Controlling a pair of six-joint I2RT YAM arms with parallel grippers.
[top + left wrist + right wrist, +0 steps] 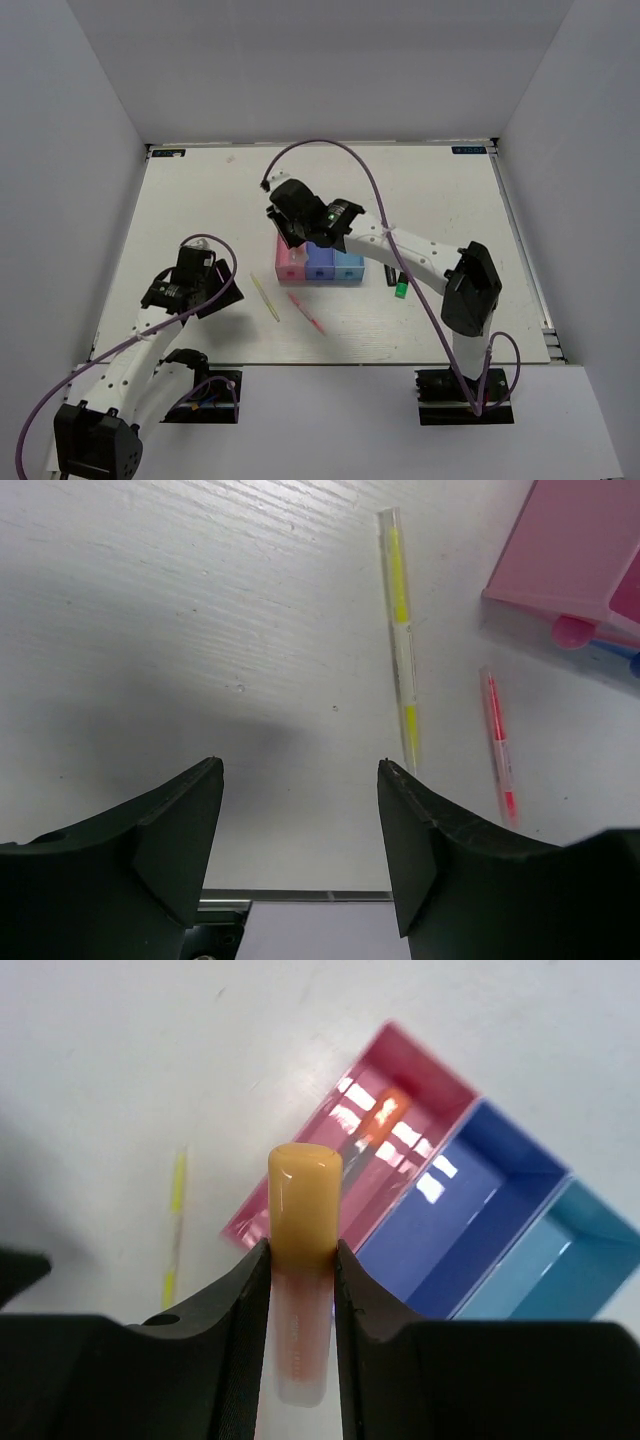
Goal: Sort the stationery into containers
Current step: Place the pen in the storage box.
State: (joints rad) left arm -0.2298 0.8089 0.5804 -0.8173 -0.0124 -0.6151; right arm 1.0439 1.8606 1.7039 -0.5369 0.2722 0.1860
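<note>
Top view: right gripper (293, 225) hung over the pink-red bin (289, 265); yellow pen (265, 298) and pink-red pen (305, 312) lay on the table (200, 200) in front of the row, black-green pen (400, 285) right of the light blue bin (349, 268). Left wrist: left gripper (300, 770) jaws wide apart, empty, near the yellow pen. Right wrist: jaws clamped the orange-pink highlighter (303, 1200) over the pink-red bin's near end.

left arm (140, 340) bent near the table's (200, 190) left edge, left gripper (300, 780) gaping, empty; right arm (420, 262) stretched mid-table, right gripper (302, 1255) pinching an orange-pink highlighter (305, 1190).
</note>
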